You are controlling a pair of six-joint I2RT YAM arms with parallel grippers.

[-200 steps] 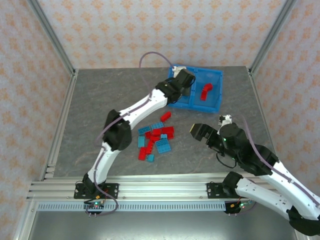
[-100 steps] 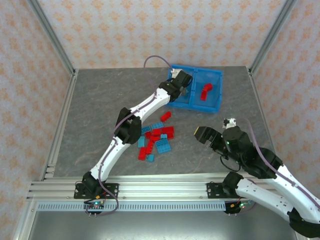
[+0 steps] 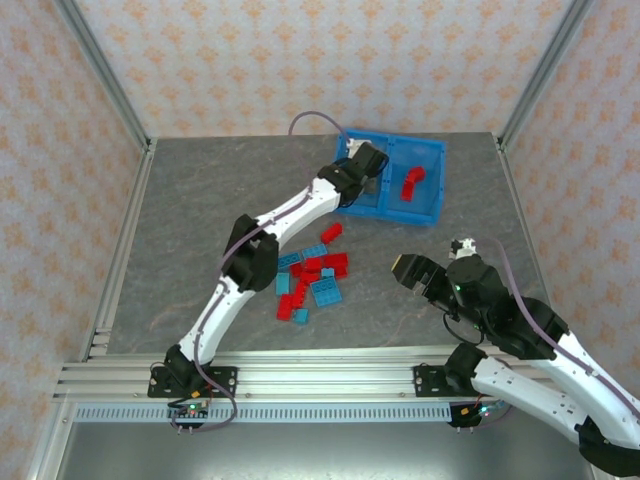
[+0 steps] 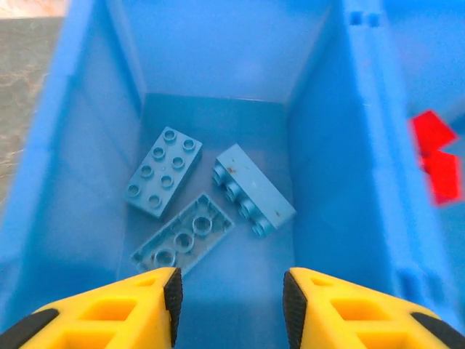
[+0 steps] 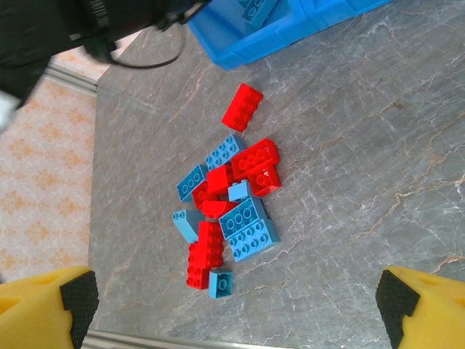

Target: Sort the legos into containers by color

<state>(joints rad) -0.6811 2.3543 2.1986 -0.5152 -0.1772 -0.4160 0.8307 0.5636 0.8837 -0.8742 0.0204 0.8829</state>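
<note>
In the top view we find the left gripper (image 3: 365, 165) hanging over the left compartment (image 3: 362, 195) of the bin (image 3: 415, 141) at the upper middle of the frame. The right gripper (image 3: 405, 268) hovers right of centre, near the loose legos (image 3: 312, 280) heaped on the table (image 3: 190, 210), and a few red bricks (image 3: 410, 182) lie in the right compartment (image 3: 425, 198). From the left wrist, the yellow fingers (image 4: 131, 309) stand spread with nothing between them, above three light blue bricks (image 4: 163, 171) on the compartment floor (one lies on its side); the divider wall (image 4: 360, 131) rises at the right. From the right wrist, the fingers (image 5: 43, 305) sit wide apart in the bottom corners, empty, with the mixed heap at centre frame and a lone red brick (image 5: 242, 106) just above it. We judge the risks to be these: the left gripper catching a wall on its way out and dragging the bin, and the right gripper pinching two tightly packed bricks of different colours at once, or scattering the heap.
</note>
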